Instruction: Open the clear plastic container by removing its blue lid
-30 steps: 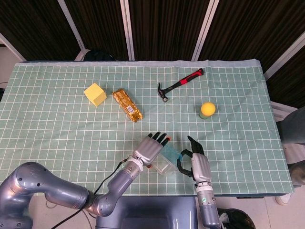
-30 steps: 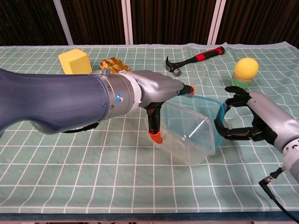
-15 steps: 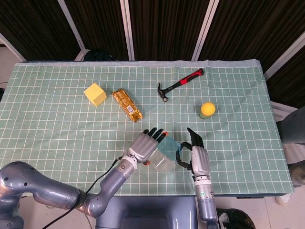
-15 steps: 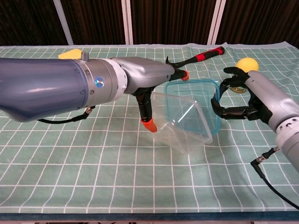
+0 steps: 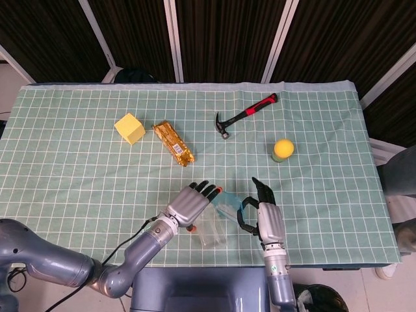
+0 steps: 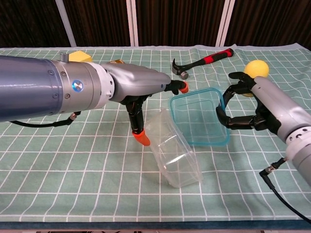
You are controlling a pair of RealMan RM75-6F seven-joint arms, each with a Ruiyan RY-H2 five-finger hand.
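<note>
Lid is off: blue lid (image 6: 199,116) and clear plastic container (image 6: 172,153) are separated, near front edge of the surface (image 5: 78,169), centre. Right robot hand (image 6: 248,109) is grasping the lid by its right edge, dark fingers (image 6: 228,121) curled around the rim; lid is held up on edge, broad face toward the chest camera and tilted back a bit, long axis roughly up-down in that view. In head view the lid (image 5: 229,203) sits between the two hands, right robot hand (image 5: 265,214) just beside it. Left robot hand (image 6: 141,90) is open beside the container: orange-tipped thumb (image 6: 141,138) at its upper left wall, other fingers over the top toward the lid. Container is tipped on its side, long axis running from near the left hand down toward the camera and slightly right; which end the opening faces I cannot tell for sure through the clear plastic. Head view shows container (image 5: 209,231) just below the left robot hand (image 5: 190,205). Lid and container corner look close together, touching or not I cannot tell. Elsewhere on the green grid cloth: yellow block (image 5: 130,128), gold wrapped bar (image 5: 173,143), hammer (image 5: 246,115) with red-black handle, yellow ball on green base (image 5: 283,150), all well apart from the hands.
</note>
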